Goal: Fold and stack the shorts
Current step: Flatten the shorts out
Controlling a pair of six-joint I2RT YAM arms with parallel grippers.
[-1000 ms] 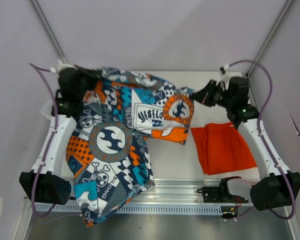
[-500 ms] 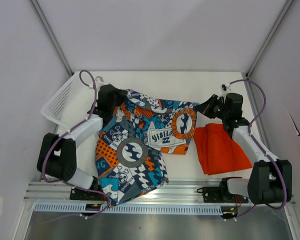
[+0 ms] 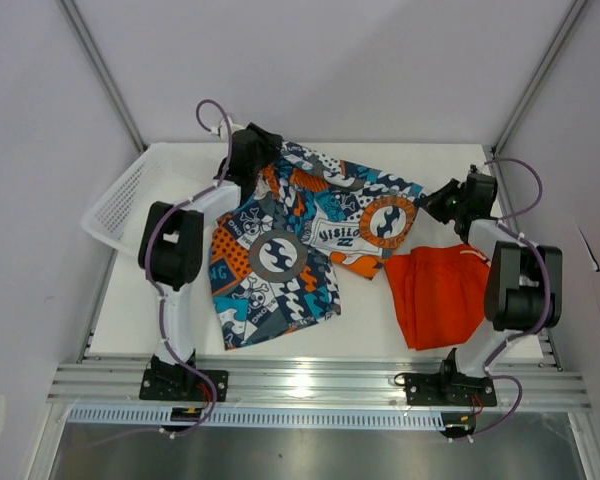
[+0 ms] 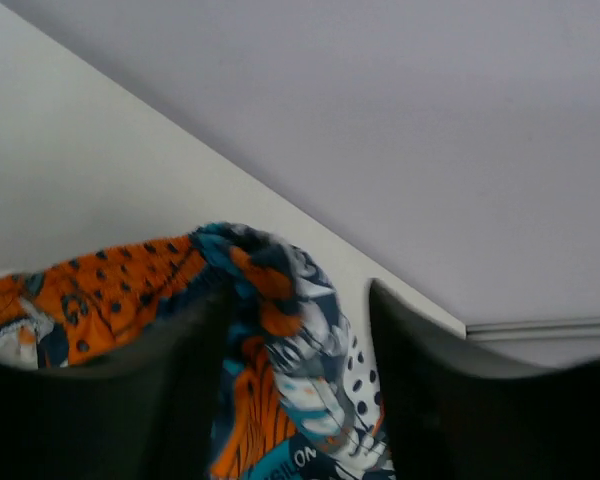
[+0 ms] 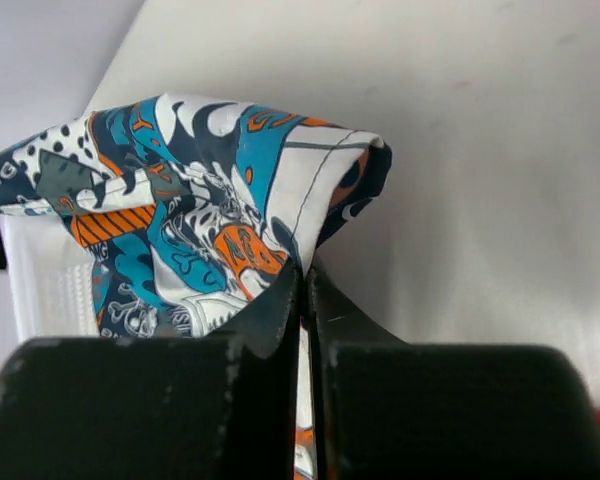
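Our right hand pinches a corner of the patterned shorts tight. Our left hand stands half open, with cloth loose between its fingers. The shorts spread over the table between both hands and nearer us. We should draw the far edge taut, then lay it flat.

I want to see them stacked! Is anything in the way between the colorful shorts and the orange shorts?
Nothing visible is. The colorful shorts lie right beside the orange shorts, their edges about touching.
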